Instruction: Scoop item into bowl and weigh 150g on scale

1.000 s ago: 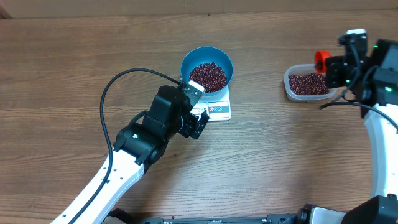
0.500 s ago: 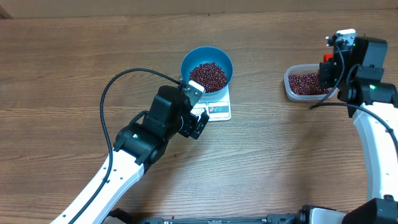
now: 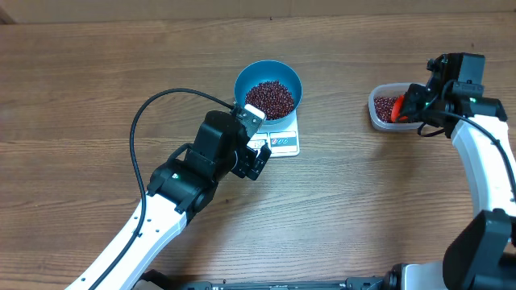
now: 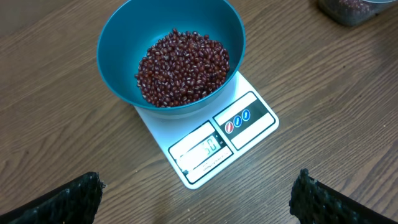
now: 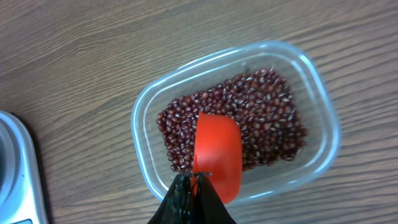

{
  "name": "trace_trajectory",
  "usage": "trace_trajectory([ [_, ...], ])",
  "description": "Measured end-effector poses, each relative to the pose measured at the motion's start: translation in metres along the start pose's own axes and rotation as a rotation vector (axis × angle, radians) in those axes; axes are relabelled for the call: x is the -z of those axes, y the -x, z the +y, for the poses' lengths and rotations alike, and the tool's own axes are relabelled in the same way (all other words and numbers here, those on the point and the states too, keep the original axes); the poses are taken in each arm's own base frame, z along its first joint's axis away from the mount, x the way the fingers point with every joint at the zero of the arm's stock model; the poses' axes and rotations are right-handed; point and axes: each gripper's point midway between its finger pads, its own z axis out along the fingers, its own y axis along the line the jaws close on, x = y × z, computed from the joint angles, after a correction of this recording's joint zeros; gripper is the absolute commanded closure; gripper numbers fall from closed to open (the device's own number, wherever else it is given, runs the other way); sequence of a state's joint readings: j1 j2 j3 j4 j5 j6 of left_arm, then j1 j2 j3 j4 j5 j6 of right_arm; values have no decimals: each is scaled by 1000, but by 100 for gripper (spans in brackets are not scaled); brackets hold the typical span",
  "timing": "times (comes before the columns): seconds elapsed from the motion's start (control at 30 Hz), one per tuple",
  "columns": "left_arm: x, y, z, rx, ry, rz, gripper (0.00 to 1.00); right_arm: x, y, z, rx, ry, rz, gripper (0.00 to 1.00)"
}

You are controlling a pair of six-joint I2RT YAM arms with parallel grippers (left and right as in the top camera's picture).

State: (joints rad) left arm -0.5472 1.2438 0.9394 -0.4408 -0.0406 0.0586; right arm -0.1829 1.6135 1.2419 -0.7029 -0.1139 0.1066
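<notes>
My right gripper (image 5: 191, 186) is closed tight on the handle of the red scoop (image 5: 217, 155). The cup of the scoop is down inside the clear tub (image 5: 323, 118), over the beans (image 5: 267, 112) that lie there. The tub stands near the right edge of the table (image 5: 74, 62), toward its far side. My left gripper (image 4: 196, 199) has its fingers wide apart and holds nothing. It hangs just before the scale (image 4: 249, 124), near the middle of the table. The blue bowl (image 4: 118, 50) sits on the far part of the scale, with a heap of beans in it.
</notes>
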Motion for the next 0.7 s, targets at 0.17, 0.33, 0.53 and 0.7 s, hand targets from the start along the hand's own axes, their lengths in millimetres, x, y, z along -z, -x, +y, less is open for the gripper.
trace_trajectory([
  [0.17, 0, 0, 0, 0, 0, 0, 1, -11, -5, 1, -35, 12, 29, 78],
  [0.33, 0, 0, 0, 0, 0, 0, 1, -15, -7, 0, -52, 13, 42, 46],
  [0.53, 0, 0, 0, 0, 0, 0, 0, -15, -8, 0, -59, 11, 43, 18],
  [0.7, 0, 0, 0, 0, 0, 0, 0, -15, -14, -1, -59, 6, 67, 3],
])
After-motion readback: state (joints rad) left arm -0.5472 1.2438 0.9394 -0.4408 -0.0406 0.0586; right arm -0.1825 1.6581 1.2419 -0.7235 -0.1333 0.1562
